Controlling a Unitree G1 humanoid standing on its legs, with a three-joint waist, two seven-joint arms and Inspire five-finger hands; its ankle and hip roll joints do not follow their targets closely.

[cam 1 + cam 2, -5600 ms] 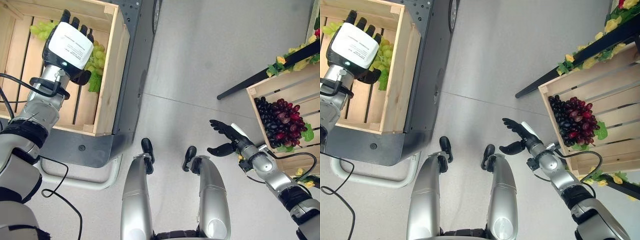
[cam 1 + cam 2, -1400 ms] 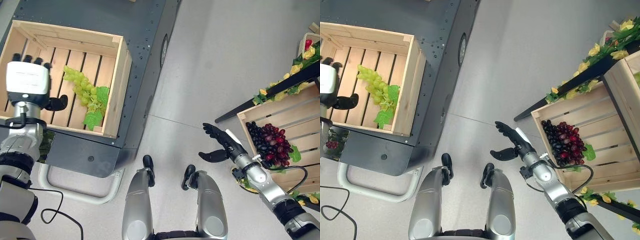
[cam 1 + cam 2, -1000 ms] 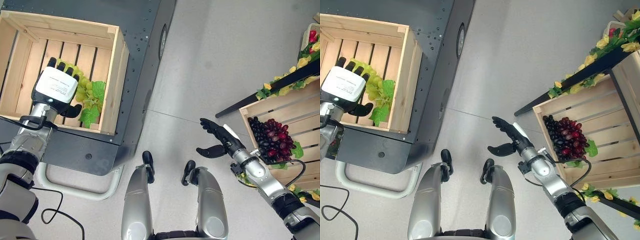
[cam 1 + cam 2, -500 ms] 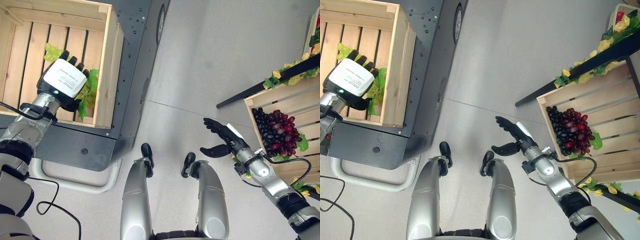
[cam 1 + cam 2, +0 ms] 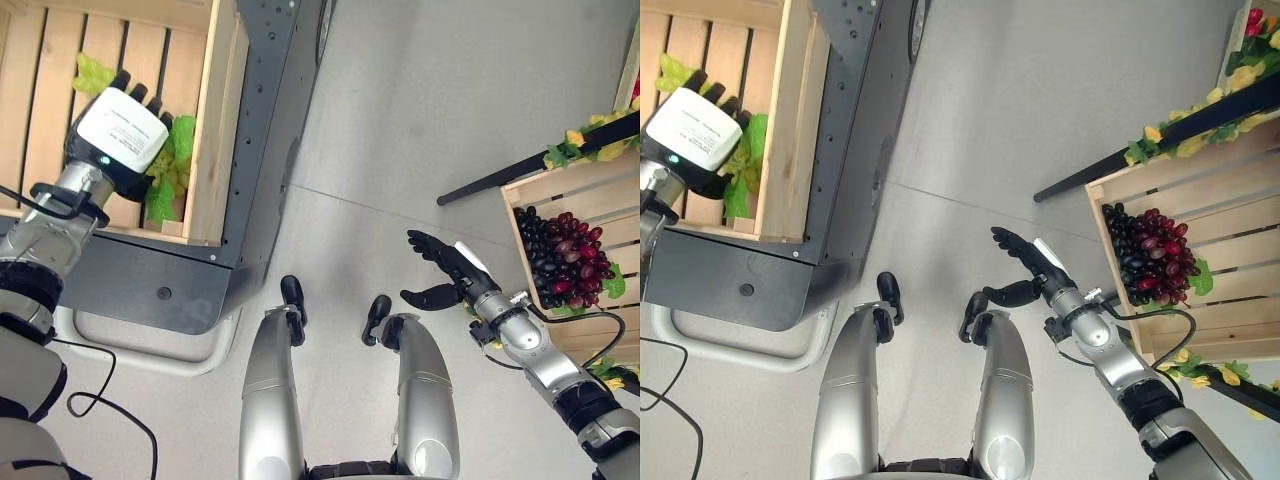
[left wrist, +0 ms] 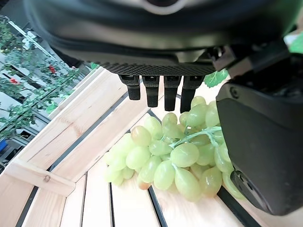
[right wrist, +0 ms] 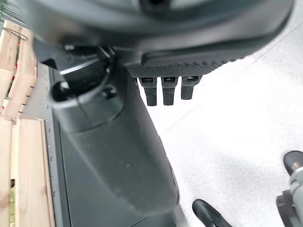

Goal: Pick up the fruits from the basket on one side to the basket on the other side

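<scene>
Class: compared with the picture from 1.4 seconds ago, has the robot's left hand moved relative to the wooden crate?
Yes. The left hand has moved within the wooden crate and now hovers open over the green grapes.

You have green grapes [image 6: 175, 158], a pale bunch with leaves, lying on the slats of the left wooden crate [image 5: 222, 110]. Dark red and black grapes [image 5: 560, 258] lie heaped in the right wooden crate [image 5: 590, 185].
</scene>
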